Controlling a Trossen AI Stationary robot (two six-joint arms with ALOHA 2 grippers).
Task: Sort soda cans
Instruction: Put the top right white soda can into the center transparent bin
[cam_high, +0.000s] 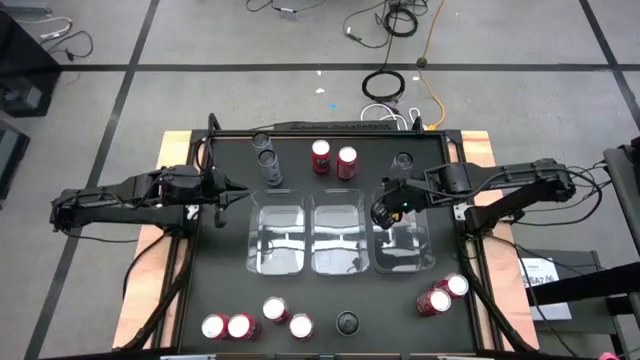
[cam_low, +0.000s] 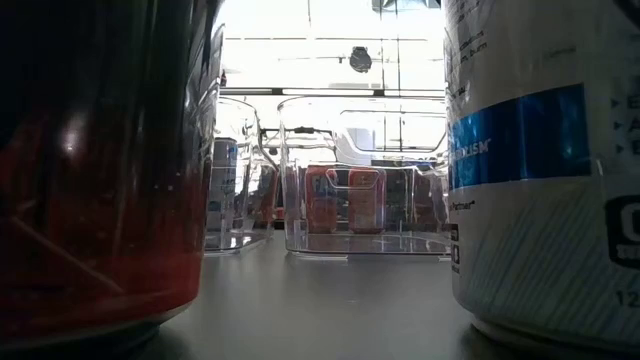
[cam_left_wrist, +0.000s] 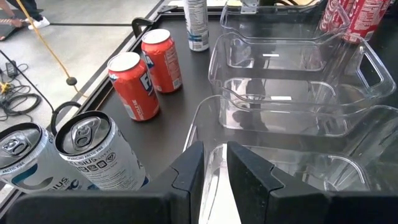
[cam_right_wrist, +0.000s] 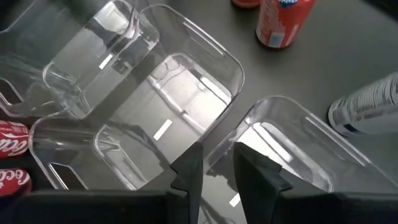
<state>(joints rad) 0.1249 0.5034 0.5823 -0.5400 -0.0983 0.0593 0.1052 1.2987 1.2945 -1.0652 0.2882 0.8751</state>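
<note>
Three clear bins (cam_high: 338, 232) stand side by side at mid-table. Two red cans (cam_high: 333, 158) and two grey cans (cam_high: 266, 156) stand upright beyond them, with a third grey can (cam_high: 403, 160) further right. Several red cans (cam_high: 240, 326) and one dark can (cam_high: 347, 322) stand near the near edge, and two more red cans (cam_high: 445, 294) at the near right. My left gripper (cam_high: 234, 197) (cam_left_wrist: 215, 158) is part open beside the left bin's far left corner. My right gripper (cam_high: 383, 212) (cam_right_wrist: 217, 163) is part open above the right bin's far left corner.
The bins' upright walls (cam_left_wrist: 280, 93) lie ahead of both grippers. In the low view a red can (cam_low: 100, 200) and a white-and-blue can (cam_low: 540, 160) stand close to the camera. Bare black table (cam_high: 340, 285) lies between the bins and the near cans. Cables (cam_high: 385, 85) lie on the floor beyond.
</note>
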